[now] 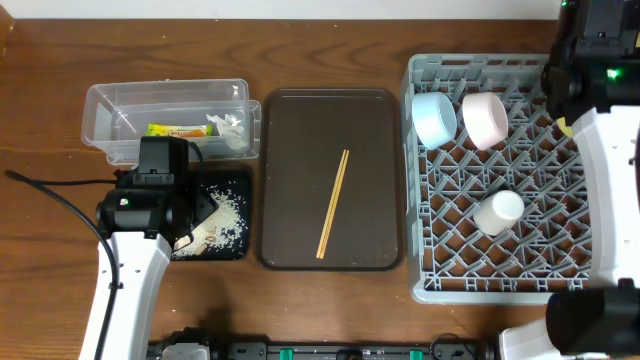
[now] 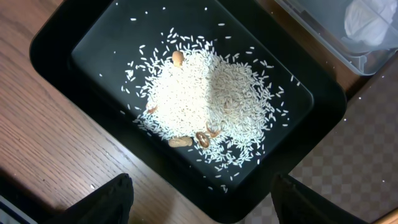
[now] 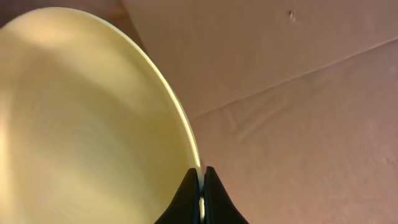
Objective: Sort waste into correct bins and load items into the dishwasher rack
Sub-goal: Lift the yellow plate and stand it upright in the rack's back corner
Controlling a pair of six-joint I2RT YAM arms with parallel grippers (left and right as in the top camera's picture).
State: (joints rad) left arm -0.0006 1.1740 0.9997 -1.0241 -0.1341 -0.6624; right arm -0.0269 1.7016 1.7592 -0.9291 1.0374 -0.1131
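My right gripper (image 3: 202, 171) is shut on the rim of the round yellow plate (image 3: 74, 124) and holds it on edge near the far right corner of the grey dishwasher rack (image 1: 520, 285). In the rack lie the light-blue bowl (image 1: 435, 118), the white-pinkish bowl (image 1: 485, 118) and the small pale cup (image 1: 498, 212). My left gripper (image 2: 202, 182) is open and empty above the black tray (image 2: 56, 56), which holds the rice (image 2: 205, 99). The clear tub (image 1: 110, 135) holds the snack wrapper (image 1: 175, 130) and the tissue (image 1: 228, 125). The chopsticks (image 1: 333, 203) lie on the brown tray.
The brown serving tray (image 1: 290, 150) sits between the bins and the rack. A few tan nut-like bits (image 2: 180, 142) lie among the rice. A black cable (image 1: 50, 195) runs over the table at the left.
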